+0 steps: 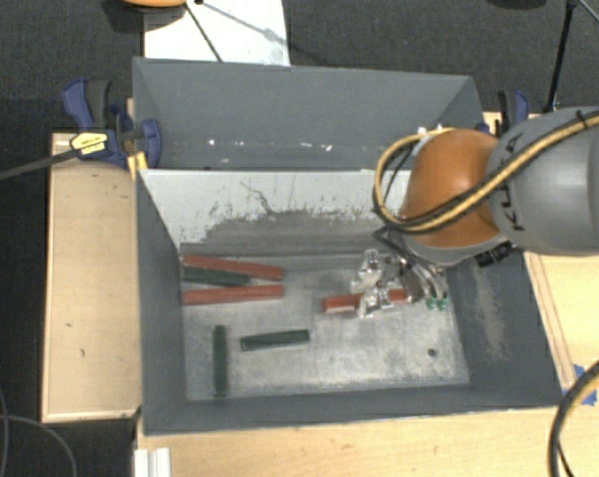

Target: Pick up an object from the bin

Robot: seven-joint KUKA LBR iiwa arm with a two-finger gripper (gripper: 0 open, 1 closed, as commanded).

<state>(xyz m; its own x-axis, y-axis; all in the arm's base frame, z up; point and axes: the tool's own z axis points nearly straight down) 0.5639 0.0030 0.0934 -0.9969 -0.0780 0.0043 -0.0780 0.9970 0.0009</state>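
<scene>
My gripper [374, 296] is low over the right middle of the bin floor, its metal fingers pointing left and down. A short red-brown bar [339, 305] lies right at the fingertips, its right end hidden among them. Whether the fingers clamp it I cannot make out. A dark green bar [274, 340] lies flat below and to the left of it.
At the left of the floor lie two long red-brown bars [231, 266] [233, 293] with a dark green bar [216, 279] between them. Another green bar [220, 360] lies lengthwise near the front left corner. The arm's orange cover and cables hang above the bin's right side.
</scene>
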